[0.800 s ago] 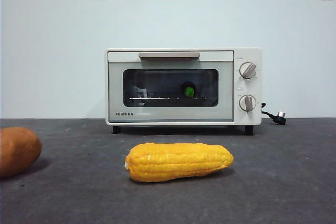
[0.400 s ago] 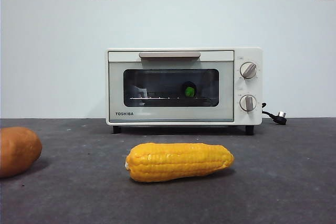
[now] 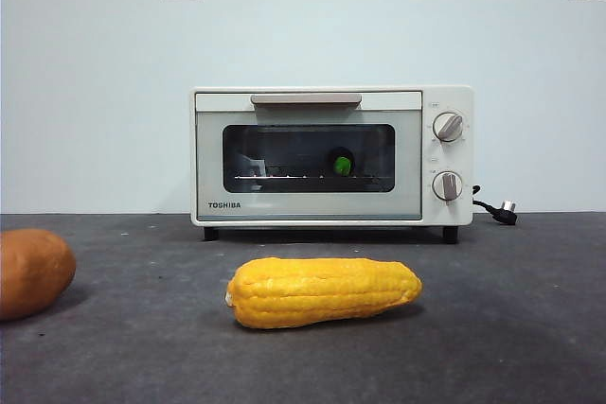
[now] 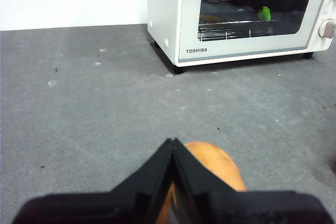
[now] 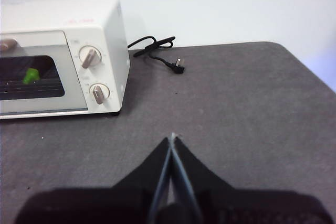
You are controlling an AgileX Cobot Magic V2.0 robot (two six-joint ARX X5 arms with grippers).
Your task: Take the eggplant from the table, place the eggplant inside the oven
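The eggplant (image 3: 341, 164) lies inside the oven (image 3: 213, 101) on the wire rack. Through the dark glass of the closed door only its green stem cap and a dark rounded shape show. The left wrist view shows the cap of the eggplant (image 4: 264, 13) behind the glass of the oven (image 4: 165, 9), and the right wrist view shows the eggplant (image 5: 31, 76) in the oven (image 5: 58, 17) too. My left gripper (image 4: 172, 142) is shut and empty, hanging above the potato, far from the oven. Over bare table (image 5: 252, 108) right of the oven, my right gripper (image 5: 172, 137) is shut and empty.
A yellow corn cob (image 3: 322, 292) lies on the table (image 3: 511, 328) in front of the oven. An orange-brown potato (image 3: 33, 272) sits at the left edge, under the left gripper as the potato (image 4: 218, 163). The oven's power cord (image 5: 157, 45) trails behind its right side.
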